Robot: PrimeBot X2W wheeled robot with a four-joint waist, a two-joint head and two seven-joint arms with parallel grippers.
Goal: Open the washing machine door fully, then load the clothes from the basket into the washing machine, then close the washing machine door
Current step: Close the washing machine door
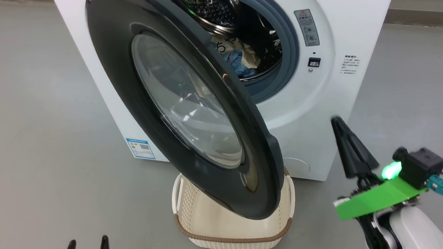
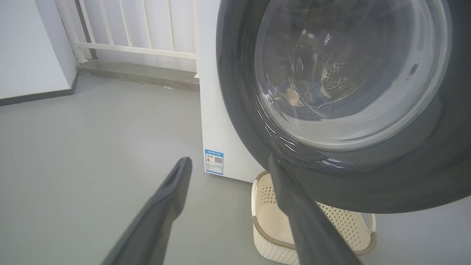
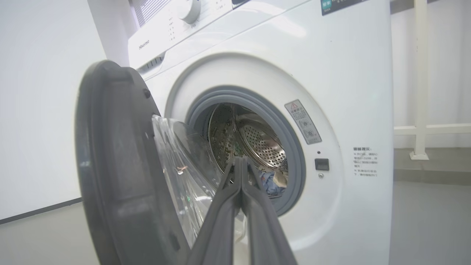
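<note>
The white washing machine [image 1: 354,24] stands ahead with its black-rimmed glass door [image 1: 189,107] swung wide toward me. Blue and cream clothes [image 1: 240,58] lie inside the steel drum, also seen past my fingers as clothes [image 3: 270,181]. The cream basket [image 1: 212,221] sits on the floor under the door's lower edge, and its visible inside looks bare. My right gripper [image 1: 336,122] is shut with nothing in it, raised to the right of the door and apart from it. My left gripper [image 1: 87,244] stands open at the lower left, short of the door [image 2: 349,92].
Grey floor [image 1: 33,132] spreads to the left and right of the machine. A white railing [image 2: 140,36] and a low kerb run behind the machine, with a pale wall [image 3: 44,110] beside it. A blue-and-white sticker [image 1: 141,148] marks the machine's lower front.
</note>
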